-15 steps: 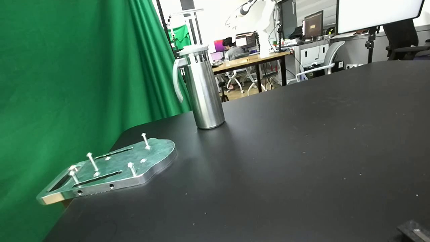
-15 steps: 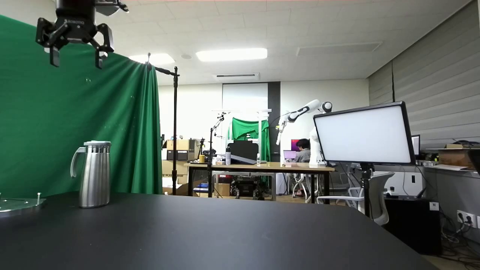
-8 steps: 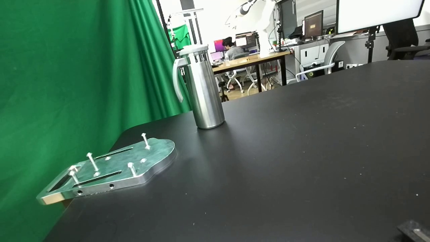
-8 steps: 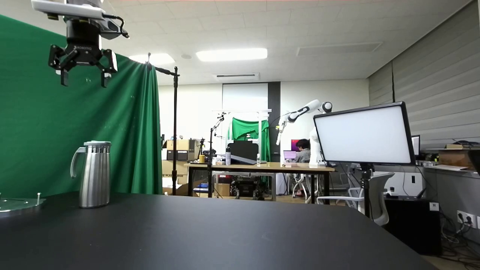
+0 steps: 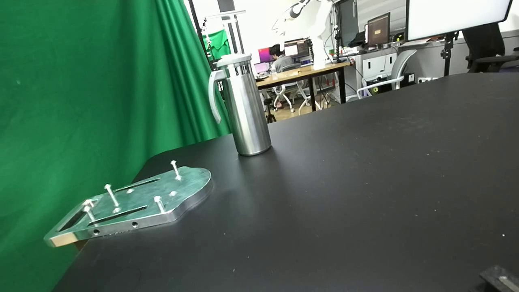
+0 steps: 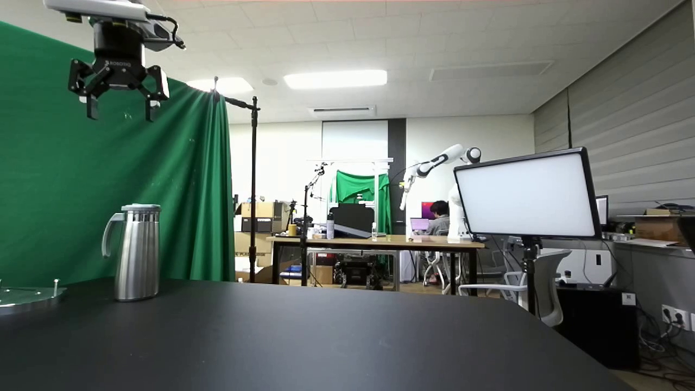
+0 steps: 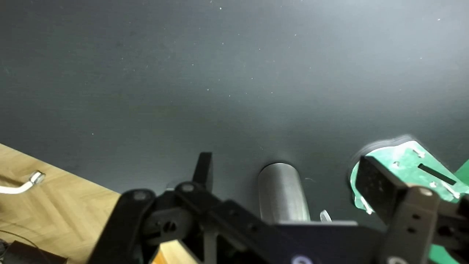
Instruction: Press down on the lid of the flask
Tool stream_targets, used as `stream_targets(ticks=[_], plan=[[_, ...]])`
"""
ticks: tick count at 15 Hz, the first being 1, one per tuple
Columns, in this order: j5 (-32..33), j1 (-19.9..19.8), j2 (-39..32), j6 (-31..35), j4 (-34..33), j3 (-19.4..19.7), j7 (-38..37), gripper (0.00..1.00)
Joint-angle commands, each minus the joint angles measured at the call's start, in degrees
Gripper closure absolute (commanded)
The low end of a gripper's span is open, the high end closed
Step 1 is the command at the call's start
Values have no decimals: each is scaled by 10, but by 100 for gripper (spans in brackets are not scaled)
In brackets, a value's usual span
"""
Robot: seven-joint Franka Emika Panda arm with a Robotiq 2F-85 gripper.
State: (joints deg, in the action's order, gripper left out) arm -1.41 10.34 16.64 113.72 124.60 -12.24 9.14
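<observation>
The steel flask (image 5: 248, 113) stands upright near the far left part of the black table, with its side handle pointing left. It also shows in an exterior view (image 6: 138, 260) and from above in the wrist view (image 7: 282, 194). The silver-grey lid (image 5: 233, 60) sits on its top and shows in an exterior view (image 6: 141, 207); in the wrist view my gripper's body hides it. My gripper (image 6: 121, 112) points down, open and empty, well above the lid and touching nothing. In the wrist view the gripper's fingers (image 7: 285, 163) are spread wide to either side of the flask's body.
A flat green-tinted metal plate (image 5: 162, 182) with upright pegs lies beside the flask, at the table's edge; it shows in the wrist view (image 7: 403, 172). A green curtain (image 6: 54, 163) hangs behind. A small black part (image 5: 502, 280) shows at the table's lower right corner.
My open gripper has come down and slightly to the right in an exterior view since one second ago, with a very small rise in the last half second. The flask and lid have not moved.
</observation>
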Motion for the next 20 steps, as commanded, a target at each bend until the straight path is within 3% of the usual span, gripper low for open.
stream_targets(ticks=[1,11,12,14,20], plan=[[2,7,-13,-1,-14,8,1,0],[63,18,-201,1,-221,-14,-9,0],[68,23,-220,2,-242,-17,-8,25],[87,39,-256,5,-279,-26,-6,33],[111,74,-354,4,-372,-31,15,75]])
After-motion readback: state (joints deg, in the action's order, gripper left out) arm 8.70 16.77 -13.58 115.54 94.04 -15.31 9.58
